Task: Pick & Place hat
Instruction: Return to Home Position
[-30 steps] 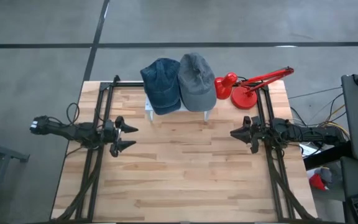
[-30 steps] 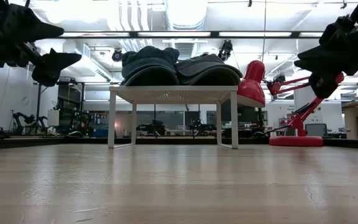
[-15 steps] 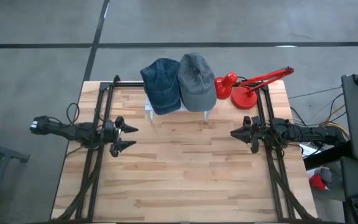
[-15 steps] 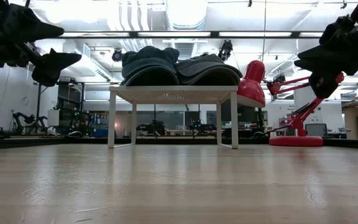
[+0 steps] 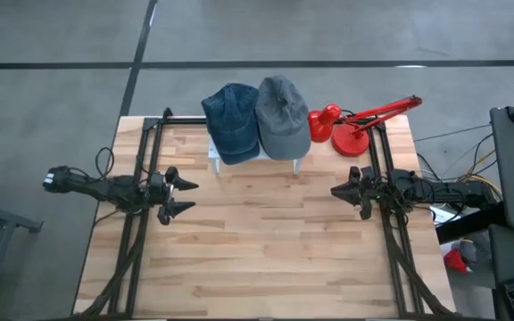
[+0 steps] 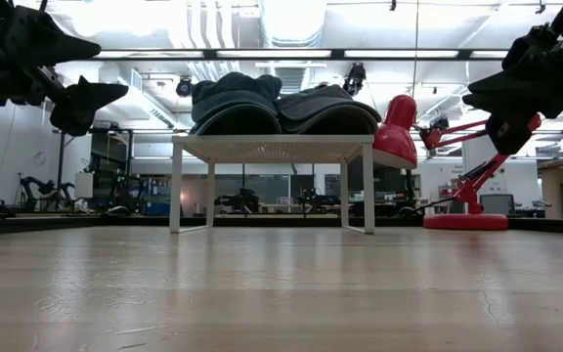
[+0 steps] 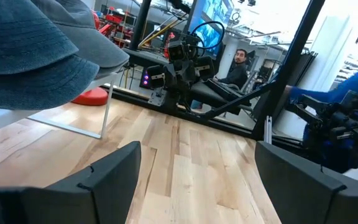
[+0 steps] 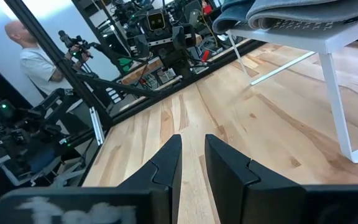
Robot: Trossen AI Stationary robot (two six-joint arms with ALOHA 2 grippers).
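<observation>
Two cap piles sit side by side and touching on the white shelf, which stands at the middle of the table's far edge. The blue caps take the shelf's left half and the gray caps its right half. In the low view both piles rest on the shelf top, and their brims overhang its front.

Red desk lamp: near the table's far right corner, just beside the shelf, its shade close to the gray caps.

Left gripper: over the table's left side, near the shelf's left end but apart from it, with the arm stretched level from the left edge and pointing inward. Fingers are spread wide with nothing between them. It hangs well above the wooden table, about level with the caps in the low view.

Right gripper: over the table's right side, with the arm level from the right edge, facing the left one across bare wood. Fingers are drawn almost together, with only a thin slit showing in the right wrist view, and they grip nothing.

Beyond the table, a seated person and a standing person are visible.
</observation>
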